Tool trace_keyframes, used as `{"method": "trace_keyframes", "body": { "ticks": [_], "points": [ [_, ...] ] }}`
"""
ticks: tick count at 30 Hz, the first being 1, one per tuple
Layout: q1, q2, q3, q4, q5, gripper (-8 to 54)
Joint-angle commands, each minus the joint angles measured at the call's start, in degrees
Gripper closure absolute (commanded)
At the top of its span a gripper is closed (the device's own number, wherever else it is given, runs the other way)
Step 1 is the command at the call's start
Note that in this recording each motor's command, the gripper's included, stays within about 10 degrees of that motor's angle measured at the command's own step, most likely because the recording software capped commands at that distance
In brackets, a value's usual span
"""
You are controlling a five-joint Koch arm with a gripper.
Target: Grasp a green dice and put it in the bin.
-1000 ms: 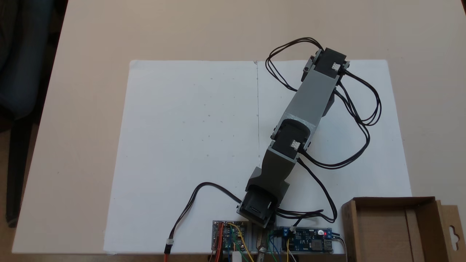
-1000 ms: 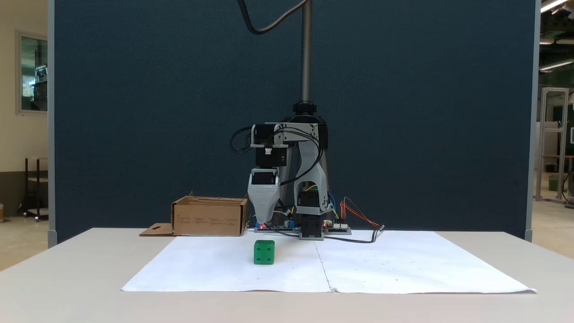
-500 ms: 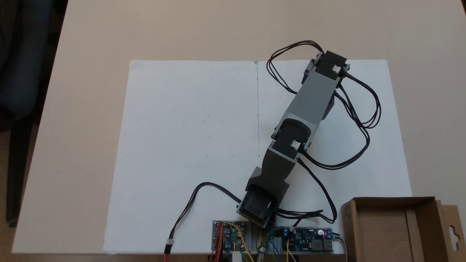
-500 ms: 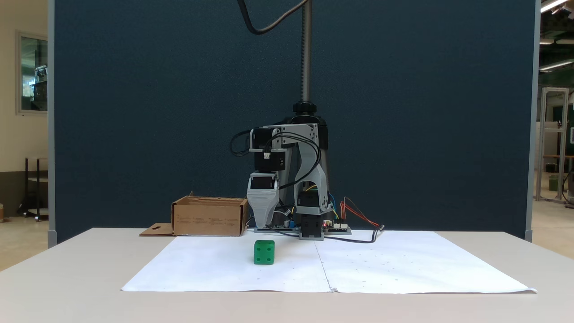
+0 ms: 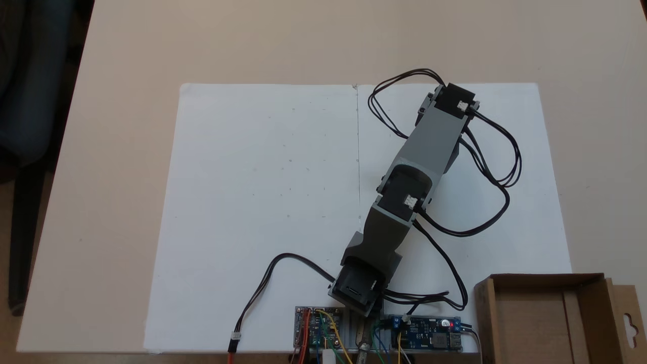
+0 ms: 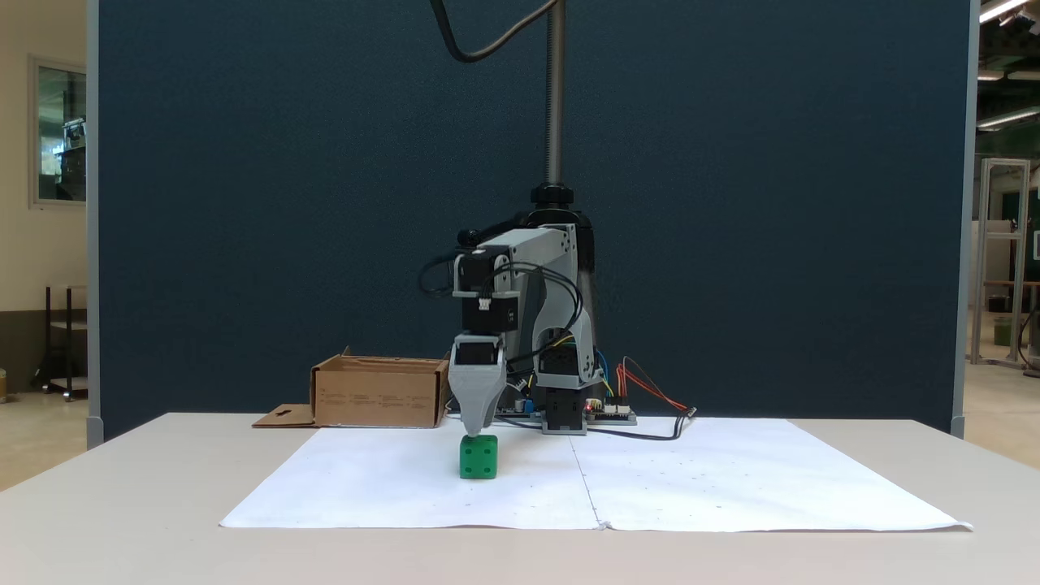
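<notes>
Change since earlier frame: arm point(image 5: 423, 146) has lowered; claw point(image 6: 474, 431) tip now sits at the top of the green dice point(image 6: 478, 457).
Table point(image 5: 126, 60): carries a white paper sheet point(image 5: 263, 177).
Bin point(image 6: 380, 396): beside the arm base, well apart from the dice.
Circuit boards point(image 5: 427, 333): wired, near the base, outside the approach path.
Dice position: on the paper.
Claw state: cannot tell; one tip visible.
Handling estimate: light, rigid, smooth; grip two opposite flat faces squarely.
</notes>
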Motion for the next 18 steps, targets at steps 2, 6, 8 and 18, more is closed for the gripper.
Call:
{"method": "trace_keyframes", "body": {
  "ticks": [2,6,8,18],
  "points": [
    [0.62,1.05,0.18,-2.99,-6.15,1.4],
    [0.62,1.05,1.05,-4.48,-6.86,1.4],
    [0.62,1.05,1.85,-5.27,-6.94,1.4],
    [0.62,-0.26,3.78,-7.38,-7.03,1.4]
  ]
}}
